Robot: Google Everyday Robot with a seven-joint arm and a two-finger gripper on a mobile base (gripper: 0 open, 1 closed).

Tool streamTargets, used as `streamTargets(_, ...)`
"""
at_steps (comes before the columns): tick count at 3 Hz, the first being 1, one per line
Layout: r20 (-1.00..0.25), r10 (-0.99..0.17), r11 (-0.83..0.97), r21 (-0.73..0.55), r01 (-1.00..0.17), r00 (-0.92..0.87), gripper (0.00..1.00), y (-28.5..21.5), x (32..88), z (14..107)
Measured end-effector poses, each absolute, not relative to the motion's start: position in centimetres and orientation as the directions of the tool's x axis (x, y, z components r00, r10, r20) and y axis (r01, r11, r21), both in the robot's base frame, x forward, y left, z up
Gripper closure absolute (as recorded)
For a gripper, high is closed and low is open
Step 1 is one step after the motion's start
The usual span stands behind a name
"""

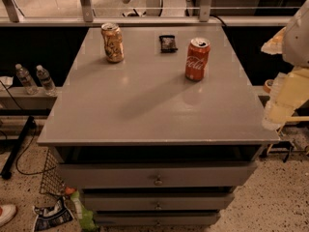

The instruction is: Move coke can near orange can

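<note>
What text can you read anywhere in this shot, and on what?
"Coca-Cola": white script on the coke can.
Too blurred to read: the print on the orange can and the dark packet between the cans.
Too small to read: labels on the bottles left of the table.
None seen on the hand, off the table's right edge.

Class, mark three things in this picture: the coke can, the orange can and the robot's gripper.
coke can [197,62]: camera view, on its red side at the white script.
orange can [113,45]: camera view, on the middle of its mottled side.
gripper [275,112]: camera view, on its pale lower end, at the far right edge of the view.
</note>
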State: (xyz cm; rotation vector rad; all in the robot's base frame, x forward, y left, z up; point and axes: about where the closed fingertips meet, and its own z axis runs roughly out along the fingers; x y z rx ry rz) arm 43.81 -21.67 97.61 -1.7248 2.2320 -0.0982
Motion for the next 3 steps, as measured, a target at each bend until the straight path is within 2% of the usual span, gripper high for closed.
streamTargets(2,-0.229,-0.945,0.289,-0.25,-0.924,-0.234,0.0,-21.7,44.5,97.7)
streamTargets(3,-0.313,-0.905,0.371,-0.249,-0.894,-0.288,0.0,-22.2,47.7,97.3)
